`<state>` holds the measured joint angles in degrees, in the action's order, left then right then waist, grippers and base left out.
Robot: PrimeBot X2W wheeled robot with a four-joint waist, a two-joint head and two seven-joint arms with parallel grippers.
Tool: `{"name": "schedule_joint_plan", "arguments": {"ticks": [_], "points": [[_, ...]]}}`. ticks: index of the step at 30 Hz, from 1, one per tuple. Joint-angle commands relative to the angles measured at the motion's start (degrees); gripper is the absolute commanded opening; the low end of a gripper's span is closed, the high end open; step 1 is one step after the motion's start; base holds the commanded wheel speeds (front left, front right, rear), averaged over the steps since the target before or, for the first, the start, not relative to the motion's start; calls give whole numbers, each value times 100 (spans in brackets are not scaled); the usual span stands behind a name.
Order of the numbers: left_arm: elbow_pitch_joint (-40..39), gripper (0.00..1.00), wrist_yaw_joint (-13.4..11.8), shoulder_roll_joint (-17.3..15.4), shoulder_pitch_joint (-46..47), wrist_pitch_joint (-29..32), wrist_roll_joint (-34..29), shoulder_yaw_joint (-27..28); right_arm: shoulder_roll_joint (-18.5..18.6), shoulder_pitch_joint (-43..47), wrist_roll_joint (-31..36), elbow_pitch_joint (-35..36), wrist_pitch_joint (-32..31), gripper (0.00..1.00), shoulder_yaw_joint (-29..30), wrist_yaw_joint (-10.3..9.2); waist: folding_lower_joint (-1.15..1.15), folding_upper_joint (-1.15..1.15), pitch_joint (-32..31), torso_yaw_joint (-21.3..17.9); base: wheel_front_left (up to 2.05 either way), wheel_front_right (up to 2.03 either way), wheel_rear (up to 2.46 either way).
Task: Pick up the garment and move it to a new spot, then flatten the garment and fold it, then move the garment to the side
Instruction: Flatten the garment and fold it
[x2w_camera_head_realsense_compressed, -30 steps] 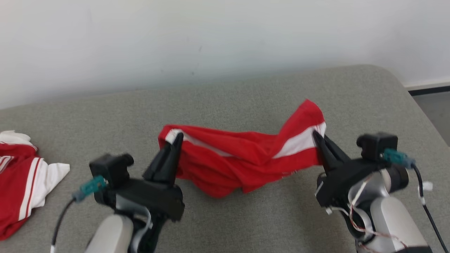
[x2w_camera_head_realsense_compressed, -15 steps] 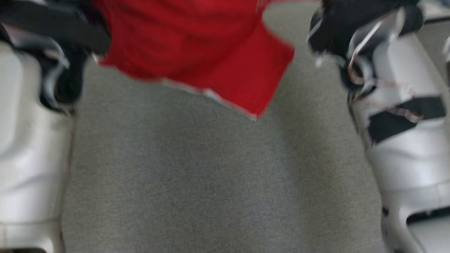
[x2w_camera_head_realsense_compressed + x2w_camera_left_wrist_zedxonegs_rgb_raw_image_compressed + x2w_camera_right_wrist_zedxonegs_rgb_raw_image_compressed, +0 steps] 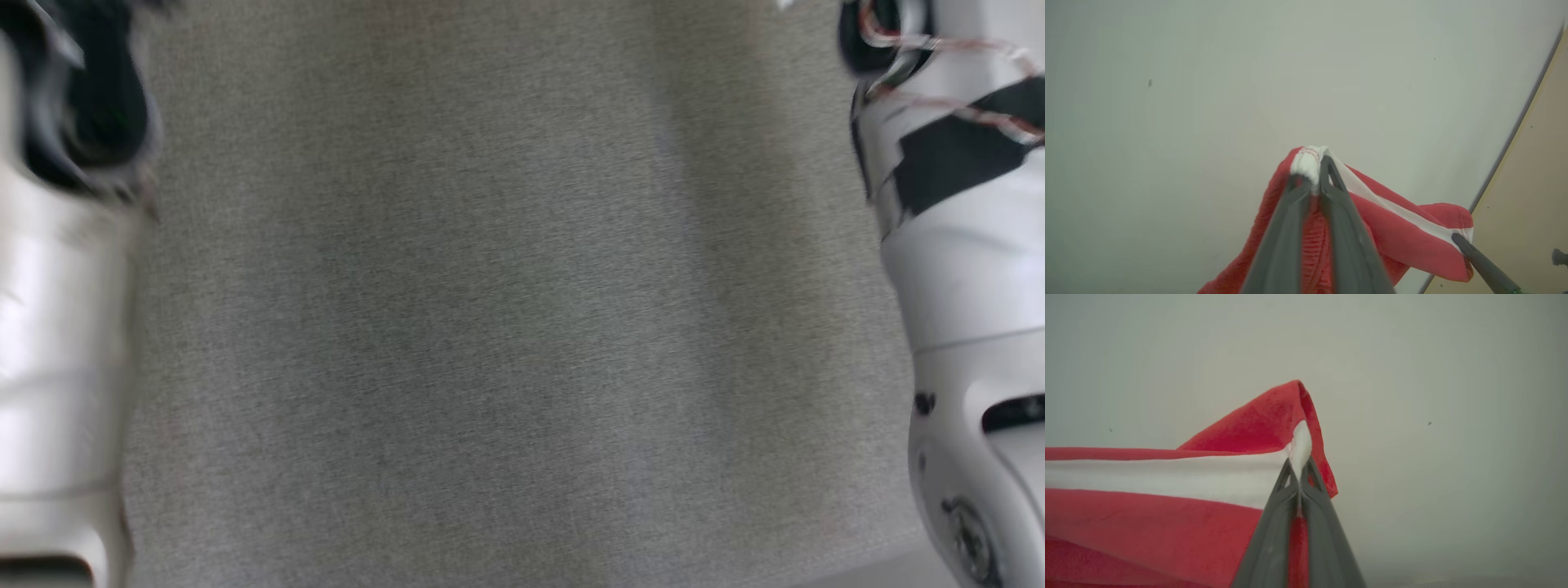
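Observation:
The garment (image 3: 1400, 241) is red with a white band and hangs in the air in front of a pale wall. In the left wrist view my left gripper (image 3: 1310, 179) is shut on a bunched white-and-red corner of it. From there the cloth stretches to the lower right, where a dark finger of my right gripper (image 3: 1478, 261) pinches the far corner. In the right wrist view the right gripper (image 3: 1299, 471) is shut on the garment's (image 3: 1147, 514) white stripe, with a red flap folded over its tips.
The head view looks down on the grey padded table (image 3: 490, 327), with my left forearm (image 3: 57, 327) along its left edge and my right forearm (image 3: 963, 269) along its right. A pale wall (image 3: 1208, 81) and a beige strip (image 3: 1527, 204) lie behind the garment.
The head camera has tilted down, so the garment and both grippers have passed out of the top of that view. Both grips on the garment are unchanged.

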<state>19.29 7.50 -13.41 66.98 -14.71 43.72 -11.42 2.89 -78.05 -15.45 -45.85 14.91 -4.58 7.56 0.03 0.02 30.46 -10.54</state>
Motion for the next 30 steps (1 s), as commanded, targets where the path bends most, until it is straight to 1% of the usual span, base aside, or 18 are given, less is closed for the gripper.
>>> {"name": "schedule_joint_plan", "arguments": {"ticks": [1, 3, 5, 6, 7, 8, 11, 15, 18, 22, 26, 30], "points": [[-75, 0, -10, -7, -296, -40, 89, -112, 16, 229, 27, -57, 26, 0, -152, -15, -3, -2, 26, 118, 0, 0, 0], [-183, 0, -9, -2, -665, -49, 136, -290, 42, 472, -71, -62, 32, 0, -360, -15, -3, -2, -57, 156, 0, 0, 0], [-372, 0, -9, 48, -1107, -52, 199, -375, 149, 814, -159, 1, 31, 0, -594, -15, -3, -2, -177, 198, 0, 0, 0], [-478, 0, -9, 80, -1358, -51, 242, -396, 146, 1030, -266, 38, 32, 0, -727, -15, -3, -2, -265, 212, 0, 0, 0], [-478, 0, -9, 80, -1358, -51, 242, -396, 146, 1030, -266, 38, 32, 0, -727, -15, -3, -2, -265, 212, 0, 0, 0], [-619, 0, -9, 150, -1630, -47, 306, -327, 186, 1260, -394, 101, 31, 0, -810, -15, -3, -2, -367, 230, 0, 0, 0], [-869, 0, -10, 172, -2497, -43, 281, -434, 379, 2019, -769, 396, -148, 0, -1053, -15, -3, -2, -678, 298, 0, 0, 0], [-762, 0, -9, 118, -3596, -44, 330, -737, 682, 3265, -1132, 1034, -608, 0, -1210, -15, -3, -2, -1167, 346, 0, 0, 0], [-617, 0, -9, 11, -4266, -33, 446, -912, 860, 4240, -1233, 1588, -999, 0, -1022, -15, -3, -2, -1513, 328, 0, 0, 0], [-564, 0, -54, -69, -5011, 22, 551, -989, 841, 5384, -1196, 2327, -1520, 0, -509, -15, -3, -2, -1883, 313, 0, 0, 0], [-679, 0, -108, -102, -5688, 260, 807, -1101, 652, 6337, -950, 3061, -2138, 0, -7, -15, -3, -2, -2206, 345, 0, 0, 0], [-934, 0, -249, -168, -6303, 517, 892, -1255, 441, 7182, -603, 3730, -2929, 0, 333, -15, -3, -2, -2456, 389, 0, 0, 0]]}}
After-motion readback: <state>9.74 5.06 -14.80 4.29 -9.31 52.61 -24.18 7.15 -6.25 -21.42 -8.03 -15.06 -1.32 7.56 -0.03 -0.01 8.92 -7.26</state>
